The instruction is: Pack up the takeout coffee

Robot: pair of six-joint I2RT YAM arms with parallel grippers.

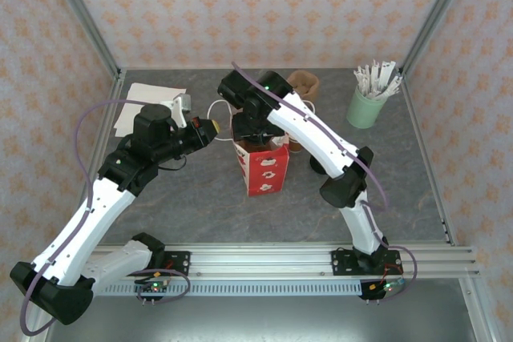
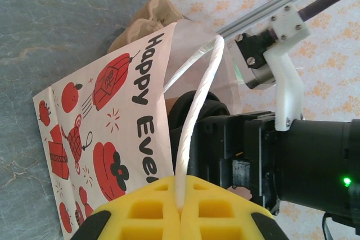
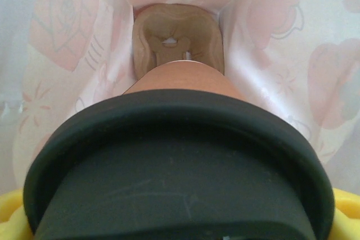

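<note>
Right wrist view: the right gripper (image 3: 180,226) clasps the takeout coffee (image 3: 180,155) inside the paper bag (image 3: 270,54), seemingly over the pulp tray (image 3: 177,40); the left gripper (image 2: 180,212) pinches the rope handle (image 2: 194,133); an off-centre release could tip it.

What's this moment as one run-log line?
left gripper: shut on bag handle | right gripper: takeout coffee held inside bag, cup tray at bottom

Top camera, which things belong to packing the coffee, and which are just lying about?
Job: takeout coffee, red-and-white bag, its rope handle, pulp tray inside the bag.
Lying about: mint-green cup of sticks, white papers, pulp tray behind the bag.
</note>
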